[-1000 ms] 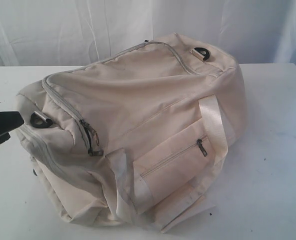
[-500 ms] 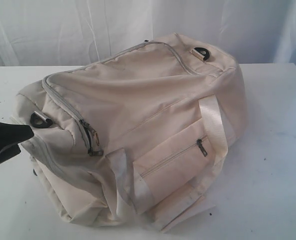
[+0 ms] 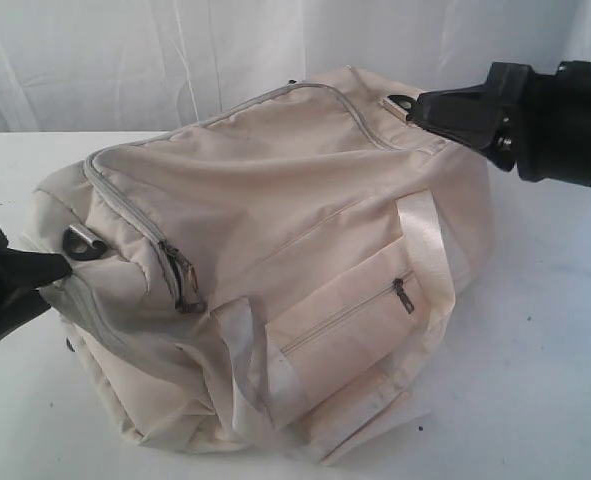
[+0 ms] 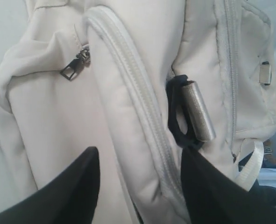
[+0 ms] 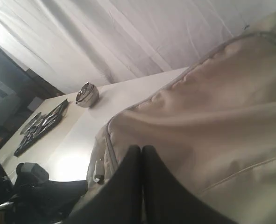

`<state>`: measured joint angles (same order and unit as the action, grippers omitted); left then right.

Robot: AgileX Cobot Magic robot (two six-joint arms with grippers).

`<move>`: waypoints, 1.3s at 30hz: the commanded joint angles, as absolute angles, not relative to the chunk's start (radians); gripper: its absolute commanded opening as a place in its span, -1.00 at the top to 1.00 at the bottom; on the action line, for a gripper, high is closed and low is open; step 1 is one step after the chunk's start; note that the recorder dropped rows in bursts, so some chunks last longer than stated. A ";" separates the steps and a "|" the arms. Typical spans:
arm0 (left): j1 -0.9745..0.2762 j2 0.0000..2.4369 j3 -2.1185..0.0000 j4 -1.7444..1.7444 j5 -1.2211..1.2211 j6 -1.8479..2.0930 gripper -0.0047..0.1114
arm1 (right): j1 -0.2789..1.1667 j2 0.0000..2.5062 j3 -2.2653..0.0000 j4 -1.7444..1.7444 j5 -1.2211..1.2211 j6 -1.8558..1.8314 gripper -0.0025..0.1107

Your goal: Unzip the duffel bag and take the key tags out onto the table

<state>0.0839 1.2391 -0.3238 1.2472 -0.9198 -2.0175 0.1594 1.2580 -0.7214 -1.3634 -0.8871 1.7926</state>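
Duffel bag (image 3: 275, 220), zipped, on white table (image 3: 535, 330); curtain (image 3: 125, 60) behind.
Left gripper (image 4: 140, 156) fingers apart at bag's end; right gripper (image 5: 141, 150) fingers together.

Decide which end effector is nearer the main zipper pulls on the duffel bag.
Left. The left end effector is at the end of the duffel bag where the zipper pulls hang; the right end effector is at the opposite end, much farther away.

Matt cream cloth duffel bag (image 3: 275, 180), glossy webbing handles (image 3: 425, 235), metal zipper pulls (image 3: 183, 285)
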 commanded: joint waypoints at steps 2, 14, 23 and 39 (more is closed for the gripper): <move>0.078 1.289 -0.329 1.217 -0.978 -1.966 0.16 | 0.162 1.311 -0.729 -1.276 -0.912 1.811 0.96; 0.078 1.304 -0.329 1.212 -1.002 -1.878 0.92 | 0.162 1.315 -0.731 -1.163 -0.721 1.781 0.96; 0.078 1.304 -0.329 1.211 -1.002 -1.878 0.92 | 0.162 1.317 -0.790 -1.147 -0.297 1.431 0.96; 0.078 1.304 -0.329 1.211 -1.002 -1.878 0.92 | 0.162 1.748 -1.033 -1.115 -0.351 1.400 -0.31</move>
